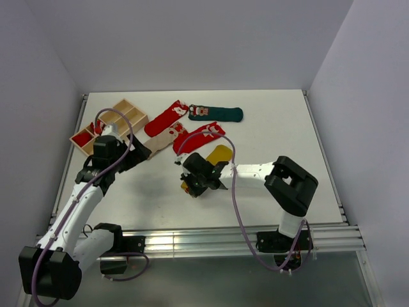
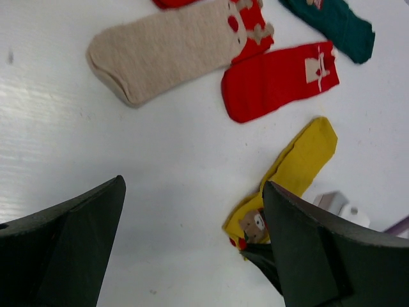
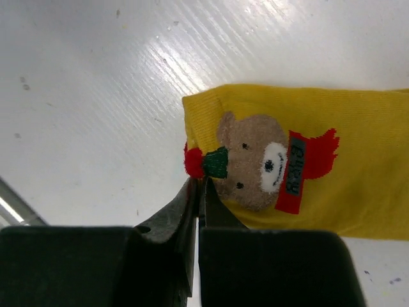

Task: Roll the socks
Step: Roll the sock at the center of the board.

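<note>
Right gripper [image 3: 201, 185]: jaws pinched together on cuff edge of mustard-yellow sock [image 3: 332, 160], counter centre | left gripper [image 2: 192, 192]: wide open, empty, left of centre | beige sock [image 2: 166, 48], red sock [image 2: 275, 80], dark green sock [image 2: 339, 25]: flat toward far edge | wooden tray [image 1: 121, 115]: far-left corner

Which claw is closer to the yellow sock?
The right. The right gripper is closed on the bear-patch edge of the yellow sock. The left gripper hangs open well clear of it, beside the beige sock.
</note>
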